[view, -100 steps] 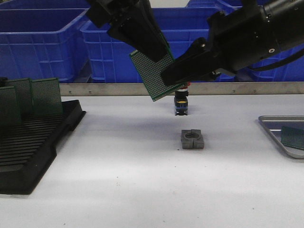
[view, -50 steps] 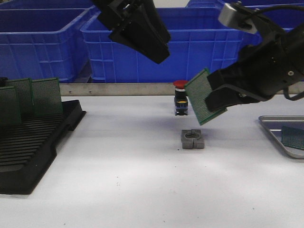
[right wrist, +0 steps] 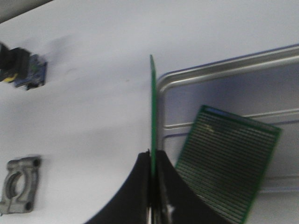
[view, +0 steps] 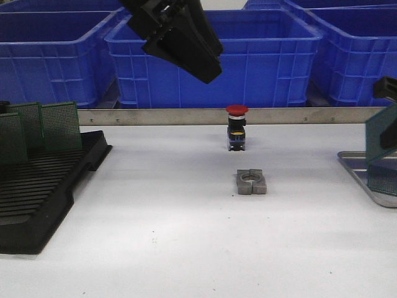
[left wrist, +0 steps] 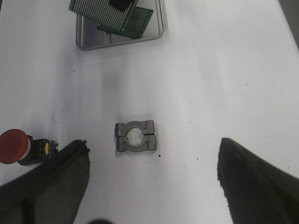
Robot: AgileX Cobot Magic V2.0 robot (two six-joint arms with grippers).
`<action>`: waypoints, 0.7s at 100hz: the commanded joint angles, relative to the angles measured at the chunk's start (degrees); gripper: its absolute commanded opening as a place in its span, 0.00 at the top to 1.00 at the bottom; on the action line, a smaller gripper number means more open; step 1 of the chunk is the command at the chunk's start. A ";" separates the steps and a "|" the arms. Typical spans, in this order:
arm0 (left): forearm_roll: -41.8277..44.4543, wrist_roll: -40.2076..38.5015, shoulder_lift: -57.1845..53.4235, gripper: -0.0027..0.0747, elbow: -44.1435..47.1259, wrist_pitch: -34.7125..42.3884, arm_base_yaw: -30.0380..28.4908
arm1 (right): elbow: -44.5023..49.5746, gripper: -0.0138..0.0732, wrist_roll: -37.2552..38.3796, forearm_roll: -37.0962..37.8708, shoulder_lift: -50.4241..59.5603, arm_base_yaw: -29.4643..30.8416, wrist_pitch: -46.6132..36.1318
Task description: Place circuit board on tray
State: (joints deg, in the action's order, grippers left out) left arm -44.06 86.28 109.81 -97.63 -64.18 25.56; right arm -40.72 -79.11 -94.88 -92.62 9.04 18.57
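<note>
My right gripper [right wrist: 152, 158] is shut on a green circuit board [right wrist: 152, 107], seen edge-on and held upright over the near-left rim of the silver-grey tray [right wrist: 224, 67]. In the front view this board [view: 379, 139] hangs at the far right edge above the tray [view: 356, 166]. Another green board [right wrist: 226, 158] lies flat in the tray. My left gripper [left wrist: 152, 182] is open and empty, high above the table's middle [view: 186, 46]. In the left wrist view the tray [left wrist: 91, 39] shows far off with both boards.
A grey metal clamp [view: 251, 182] lies mid-table and a red-capped push button [view: 236, 127] stands behind it. A black slotted rack [view: 43, 186] at the left holds several upright green boards [view: 61, 126]. Big blue crates [view: 248, 56] stand behind a metal rail.
My right gripper took the board from the left gripper at centre and carried it right to the tray's edge. The left gripper let go and stayed high.
</note>
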 commanded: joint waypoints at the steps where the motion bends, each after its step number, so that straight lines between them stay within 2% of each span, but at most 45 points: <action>1: -3.67 -0.68 -3.44 0.27 -1.82 0.42 0.53 | -0.34 0.92 0.31 -1.40 2.02 2.64 1.68; 10: -3.67 -0.68 -3.44 0.27 -1.82 0.42 0.53 | -0.15 0.90 0.31 -1.40 2.02 4.48 1.55; 15: -3.67 -0.68 -3.44 0.27 -1.82 0.26 0.53 | -0.15 0.84 0.31 -1.40 2.02 4.99 1.60; 22: -3.67 -0.68 -3.44 0.27 -1.82 0.11 0.53 | -0.15 0.67 0.05 -1.40 2.02 5.38 1.60; 34: -3.94 -0.68 -3.44 0.28 -1.82 0.11 0.53 | -0.15 0.29 -1.51 -1.40 2.02 5.38 0.81; 41: -3.94 -0.68 -3.44 0.31 -1.82 0.11 0.53 | -0.15 0.17 -3.04 -1.40 2.02 5.38 0.47; 47: -3.94 -1.35 -3.44 0.37 -1.82 0.11 0.53 | -0.15 0.16 -3.52 -1.40 2.02 5.38 0.47; 55: -3.94 -6.62 -3.44 0.48 -1.82 0.11 0.53 | -0.15 0.16 -3.58 -0.52 2.19 5.38 0.71; 63: -2.67 -12.19 -3.44 0.67 -1.82 0.11 0.19 | -0.15 0.19 -3.58 2.34 2.72 5.38 1.34; 70: -0.57 -15.92 -3.44 0.86 -1.82 -0.48 -0.78 | -0.15 0.30 -3.58 3.96 3.52 5.38 3.02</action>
State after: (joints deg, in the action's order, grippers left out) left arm -43.60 75.98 109.81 -97.63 -64.29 25.56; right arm -39.93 -81.82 -92.27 -92.36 13.95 18.40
